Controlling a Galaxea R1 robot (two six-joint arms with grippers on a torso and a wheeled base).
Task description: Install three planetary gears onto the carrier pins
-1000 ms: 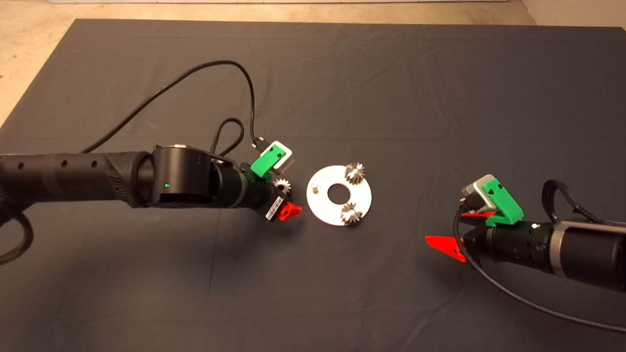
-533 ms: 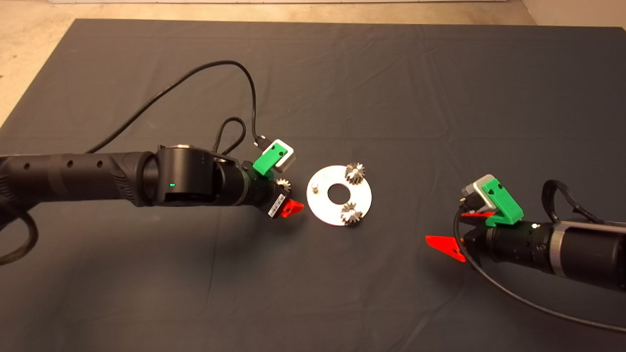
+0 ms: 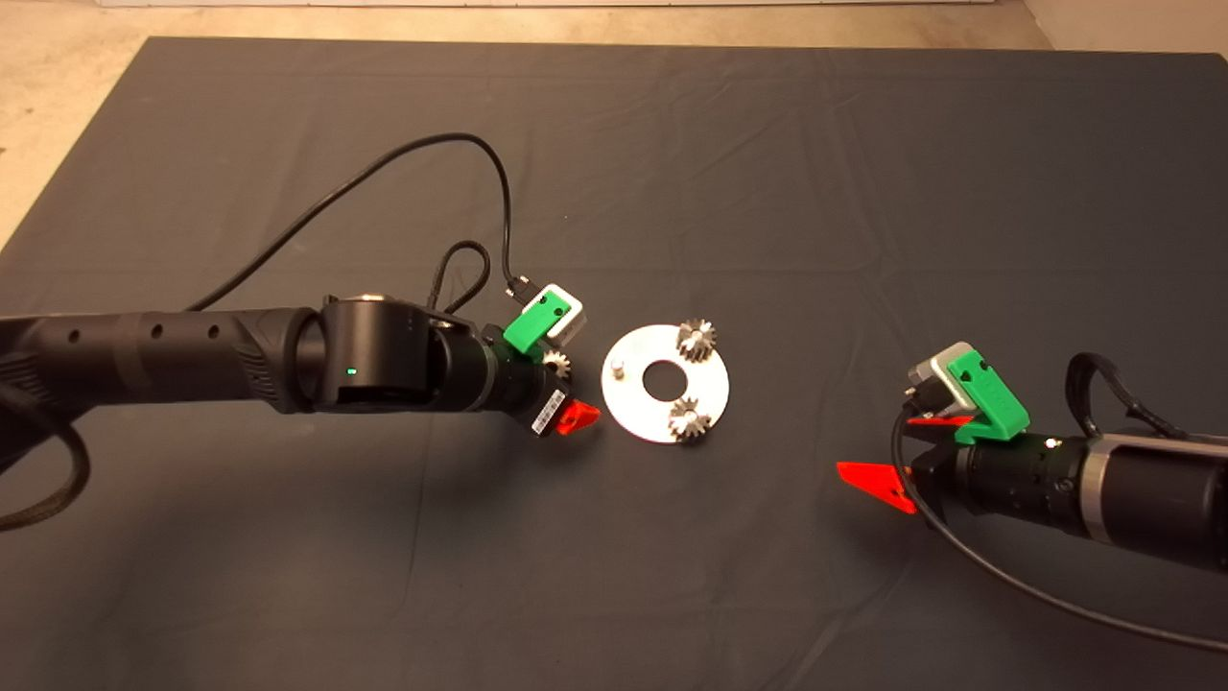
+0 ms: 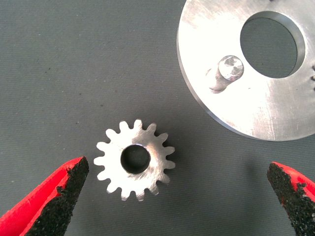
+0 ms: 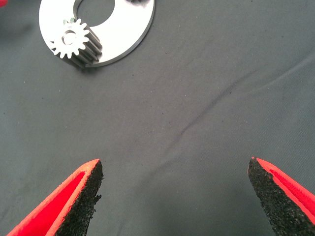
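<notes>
We're looking down on the dark mat (image 3: pixel 672 173), where the silver disc (image 3: pixel 628 403) lies flat near the middle, and two of the planetary gears are seated on it: one (image 3: pixel 696 338) at the far rim, one (image 3: pixel 689 419) at the near rim. On the disc's left side we see a carrier pin (image 3: pixel 619 368) standing bare and upright. The third gear (image 3: pixel 554 365) lies flat on the mat just left of the disc, apart from it, and the left gripper (image 3: pixel 566 389) sits right over it, its arm reaching in from the left. From the left wrist we get the close look: that loose gear (image 4: pixel 134 160), centre hole up, rests on the mat between the two red fingers (image 4: pixel 54 196), which stand wide apart and touch neither the gear nor the disc. Beyond it, the disc's edge (image 4: pixel 266 118) and the bare pin (image 4: pixel 227 71) show clearly. Over on the right, the right gripper (image 3: pixel 897 451) hangs above bare mat, well apart from the disc, fingers spread. Its wrist view shows open mat between the black pads (image 5: pixel 83 196) and, further off, the disc (image 5: pixel 128 29) with a mounted gear (image 5: pixel 74 40) on its pin.
</notes>
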